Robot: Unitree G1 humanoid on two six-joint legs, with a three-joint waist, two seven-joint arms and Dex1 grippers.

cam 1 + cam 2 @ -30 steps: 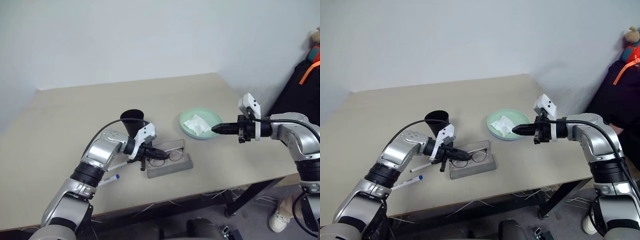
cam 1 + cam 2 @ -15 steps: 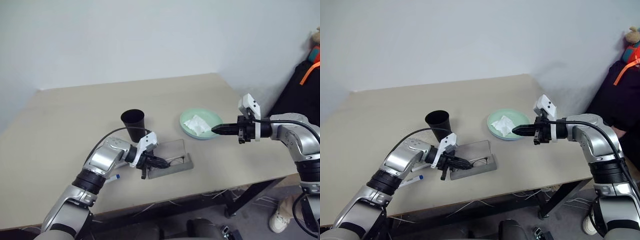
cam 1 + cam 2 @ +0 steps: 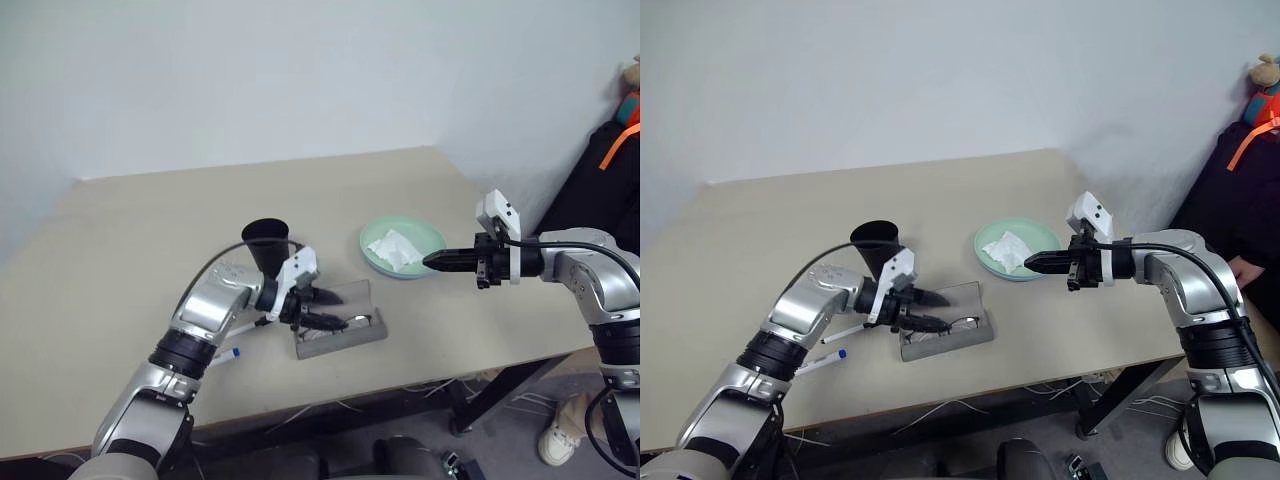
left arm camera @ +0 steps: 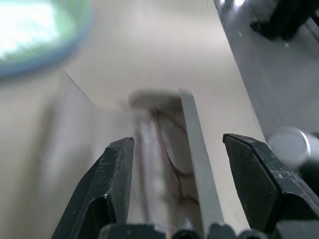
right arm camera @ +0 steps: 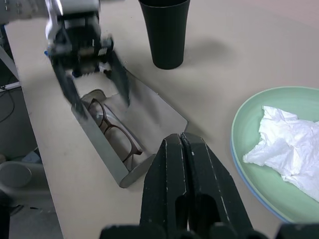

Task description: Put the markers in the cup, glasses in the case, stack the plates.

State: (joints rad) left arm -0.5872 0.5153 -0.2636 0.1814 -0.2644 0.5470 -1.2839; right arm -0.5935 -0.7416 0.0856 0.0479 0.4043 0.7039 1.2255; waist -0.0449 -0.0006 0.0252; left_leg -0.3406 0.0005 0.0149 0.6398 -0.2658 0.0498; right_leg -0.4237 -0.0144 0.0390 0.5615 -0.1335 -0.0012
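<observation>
A pale beige surface (image 3: 120, 250) fills the middle of the frame under a plain white wall (image 3: 300, 70). A crumpled white tissue (image 3: 394, 248) lies right of centre. At the far right edge hangs a black bag with an orange strap (image 3: 617, 143). Cables (image 3: 970, 410) trail along the bottom.

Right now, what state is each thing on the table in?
glasses: lying inside the case, released
case: lid open
cup: upright
green plate: crumpled tissue on it
blue-capped marker: lying on the table
left end effector: open over the case
right end effector: shut, empty
</observation>
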